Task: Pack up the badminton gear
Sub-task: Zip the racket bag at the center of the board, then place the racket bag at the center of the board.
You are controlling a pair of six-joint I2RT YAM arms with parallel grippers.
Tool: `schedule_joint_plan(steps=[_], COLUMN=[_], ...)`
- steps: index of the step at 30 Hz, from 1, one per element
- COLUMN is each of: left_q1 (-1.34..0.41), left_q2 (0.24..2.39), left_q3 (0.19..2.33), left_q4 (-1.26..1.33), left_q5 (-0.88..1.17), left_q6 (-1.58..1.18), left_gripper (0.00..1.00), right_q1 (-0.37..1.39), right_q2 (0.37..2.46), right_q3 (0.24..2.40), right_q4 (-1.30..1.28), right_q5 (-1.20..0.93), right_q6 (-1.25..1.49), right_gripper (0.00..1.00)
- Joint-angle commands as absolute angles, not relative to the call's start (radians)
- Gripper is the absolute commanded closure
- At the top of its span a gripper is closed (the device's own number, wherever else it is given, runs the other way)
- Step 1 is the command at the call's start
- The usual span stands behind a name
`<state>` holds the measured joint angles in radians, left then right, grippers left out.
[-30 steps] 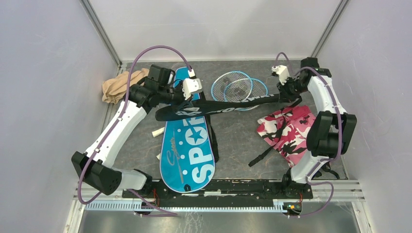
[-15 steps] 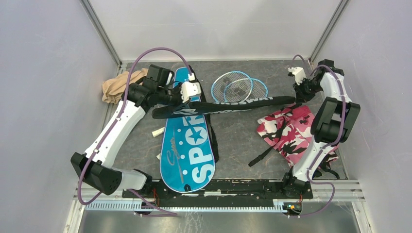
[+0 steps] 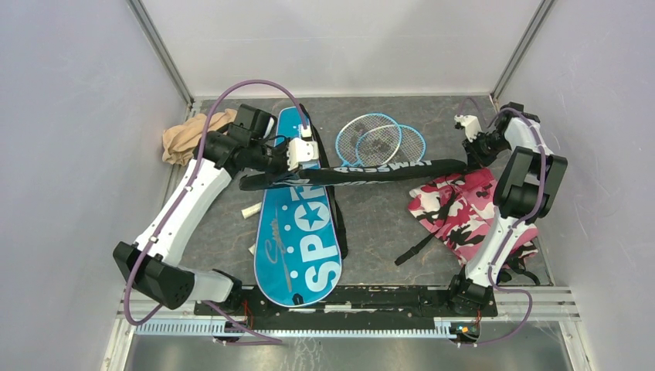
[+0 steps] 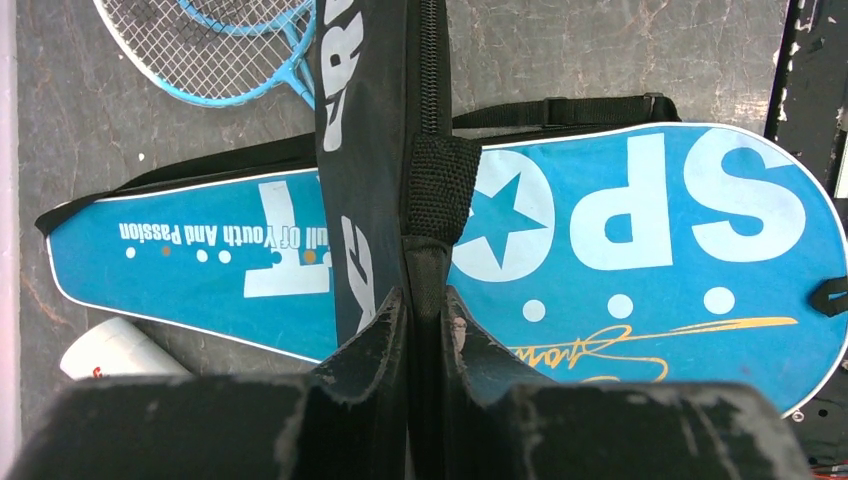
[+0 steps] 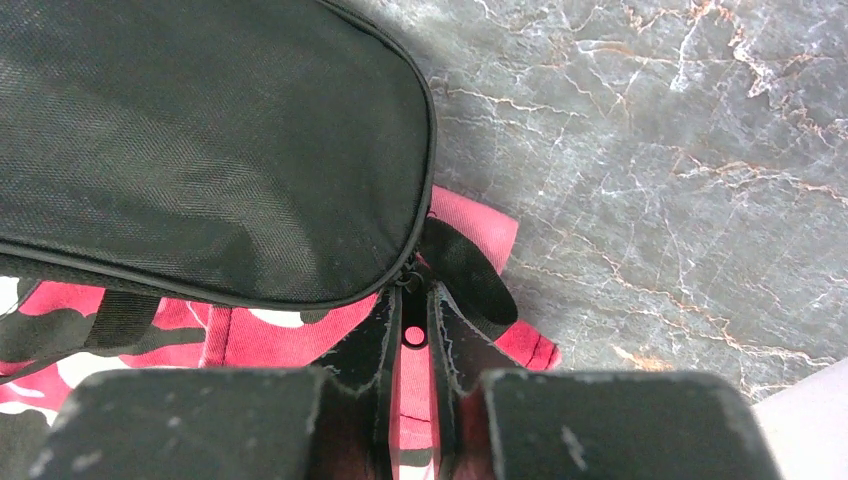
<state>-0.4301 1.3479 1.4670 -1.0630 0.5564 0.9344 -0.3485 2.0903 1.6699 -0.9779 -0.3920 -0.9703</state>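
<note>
As R claw (image 5: pixel 413 300), nipping zip pull (image 5: pixel 413 335), drew right, black cover (image 3: pixel 371 171) clamped in L claw (image 4: pixel 425 300) straightened.

The top view looks steeply down from above and behind the arms over the whole bench (image 3: pixel 378 224), while both wrist views sit close, looking down past the left tool (image 4: pixel 423 297) and right tool (image 5: pixel 412 300) toward opposite ends of the black cover (image 3: pixel 371 171), which all three views share.
</note>
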Motion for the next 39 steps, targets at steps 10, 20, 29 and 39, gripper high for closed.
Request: schedule_joint_plan(steps=[10,20,29,39], left_q1=[-0.414,-0.389,-0.369,-0.331], left_q2=[1.363,1.381,1.454,1.502], left_q3=[1.611,1.663,1.682,1.695], left_q4=[-0.890,-0.587,-0.440,-0.484], left_q5=[0.542,0.424,0.439,0.394], left_q6=[0.745,0.466,0.534,0.936], left_gripper=[0.98,0.98,0.98,0.98], right_q1=[-0.355,-0.342,-0.336,-0.319], right_q2=[1.947,1.783,1.736,1.686], right_q3=[1.716,1.714,1.665,1.537], right_q4=[-0.928,-0.923,-0.952,-0.960], right_q5=[-0.457,-0.529,-0.568,-0.628], right_q6=[-0.990,-0.915,-0.908,-0.923], right_gripper=[0.29,0.17,0.17,0.17])
